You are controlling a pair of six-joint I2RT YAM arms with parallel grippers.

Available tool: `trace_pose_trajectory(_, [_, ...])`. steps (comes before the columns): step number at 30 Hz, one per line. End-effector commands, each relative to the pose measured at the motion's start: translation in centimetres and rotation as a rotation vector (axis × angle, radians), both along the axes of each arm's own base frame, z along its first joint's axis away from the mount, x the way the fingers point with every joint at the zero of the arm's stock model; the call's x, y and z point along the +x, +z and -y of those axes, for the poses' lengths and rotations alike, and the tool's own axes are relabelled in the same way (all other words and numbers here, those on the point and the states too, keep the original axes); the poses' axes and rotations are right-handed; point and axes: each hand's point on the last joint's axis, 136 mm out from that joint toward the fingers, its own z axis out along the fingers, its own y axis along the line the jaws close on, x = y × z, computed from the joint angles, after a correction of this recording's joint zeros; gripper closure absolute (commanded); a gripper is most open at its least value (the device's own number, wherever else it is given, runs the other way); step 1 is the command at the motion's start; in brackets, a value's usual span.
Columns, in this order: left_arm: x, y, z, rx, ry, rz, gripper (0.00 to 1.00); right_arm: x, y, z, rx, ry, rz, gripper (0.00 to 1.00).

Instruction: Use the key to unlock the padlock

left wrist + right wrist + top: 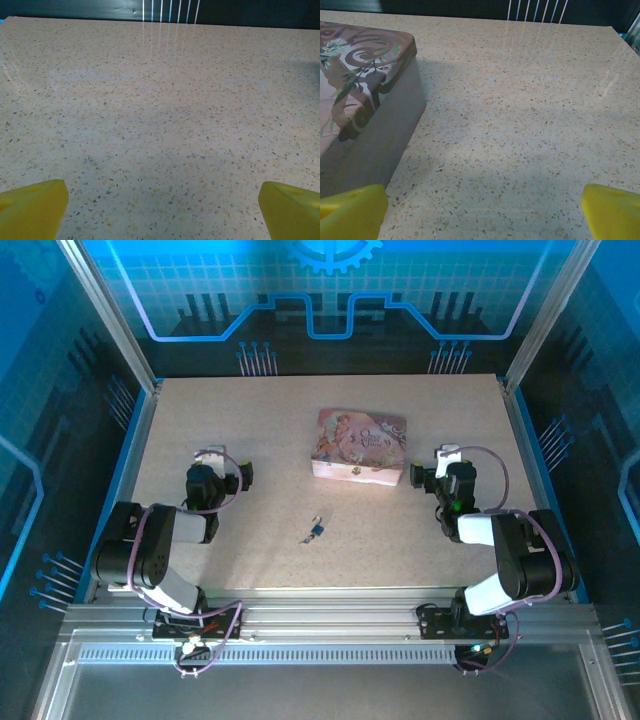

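The tiny blue-bodied padlock [318, 531] lies on the speckled table between the two arms, near the front. Small silvery bits beside it look like the key [315, 520], too small to make out clearly. My left gripper [210, 456] rests to the left of them and well apart; in the left wrist view it [162, 209] stands open, yellow fingertips [35, 207] wide over bare table. My right gripper [447, 455] rests to the right, and in the right wrist view it [482, 212] is open with nothing between its fingers.
A pink illustrated box [360, 447] sits at mid-table behind the padlock; its corner [365, 85] lies just left of my right gripper. Blue walls and a metal frame [330, 615] ring the table [260, 420].
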Motion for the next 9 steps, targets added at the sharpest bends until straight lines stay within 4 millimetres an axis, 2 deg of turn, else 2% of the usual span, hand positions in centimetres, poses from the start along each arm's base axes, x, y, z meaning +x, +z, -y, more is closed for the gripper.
trace_pose_trajectory(1, [0.26,0.82,-0.09,-0.002,-0.010,0.021,0.01,0.44,0.47,-0.14,-0.004,0.012,0.013,0.00])
trace_pose_trajectory(9, [0.28,0.84,-0.10,-0.001,-0.009,0.022,0.01,0.48,0.42,-0.18,0.001,0.016,0.009,0.00])
